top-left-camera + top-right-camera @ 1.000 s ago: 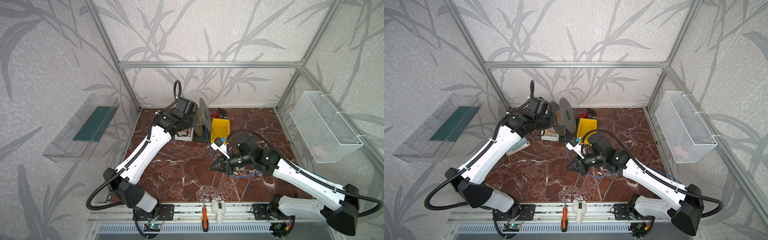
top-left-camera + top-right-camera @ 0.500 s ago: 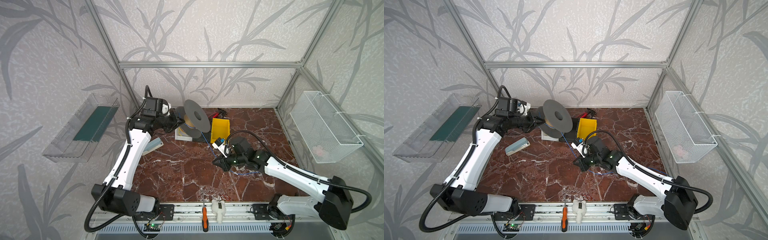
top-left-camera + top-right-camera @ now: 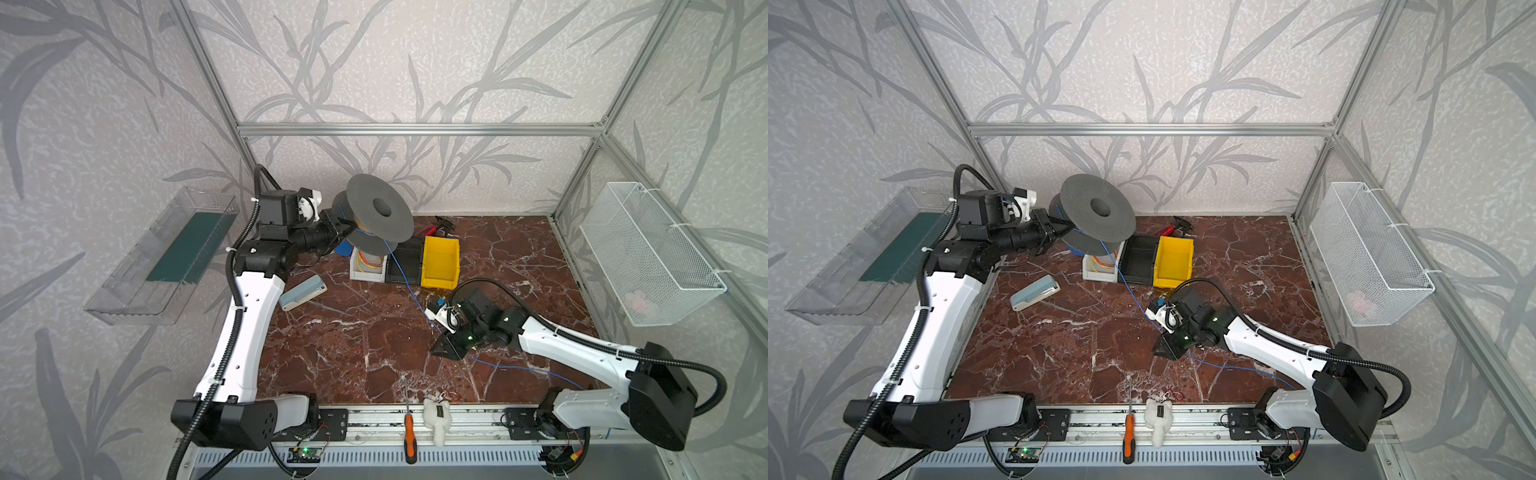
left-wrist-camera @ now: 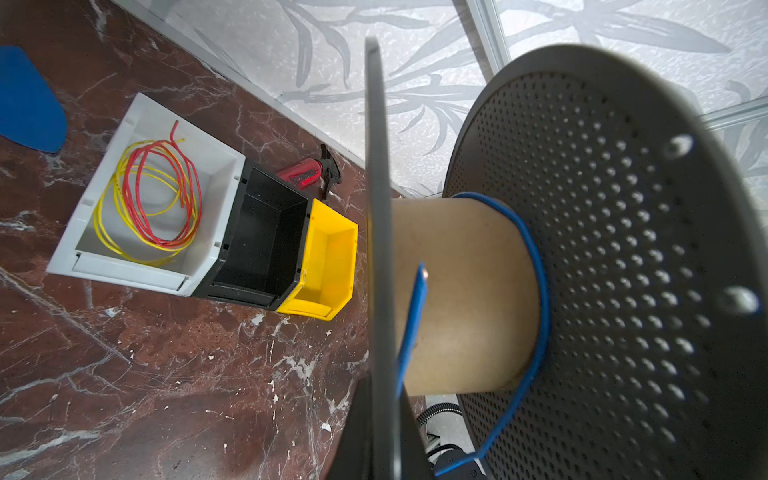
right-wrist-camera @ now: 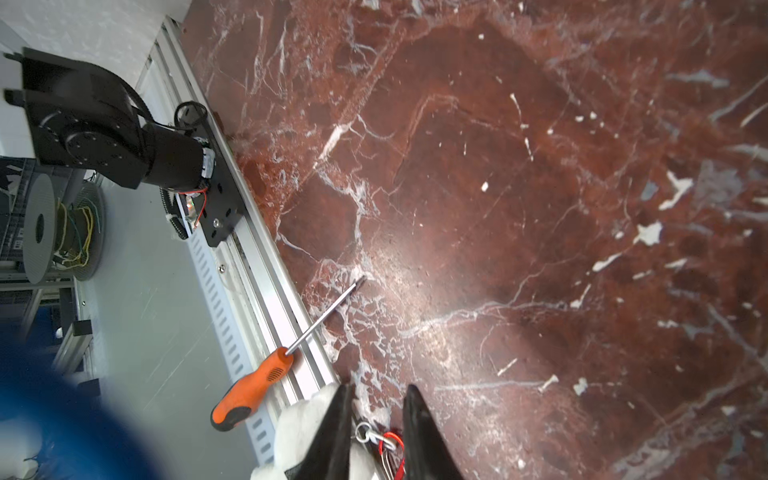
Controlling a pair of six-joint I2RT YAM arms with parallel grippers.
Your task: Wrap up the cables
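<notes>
Left pincer (image 3: 348, 231) on perforated grey spool (image 3: 365, 203)

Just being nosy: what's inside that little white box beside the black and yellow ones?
Loose loops of thin red and yellow wires, plain in the left wrist view. In both top views the grey spool hangs over the white box, covering part of its inside.

Glossy red-brown veined marble tabletop (image 3: 374, 332); matt perforated dark-grey plastic spool (image 3: 365, 195), smooth tan cardboard core (image 4: 465, 291); smooth bright-blue plastic-insulated cable (image 4: 540, 270); smooth yellow plastic bin (image 3: 438, 282).
</notes>
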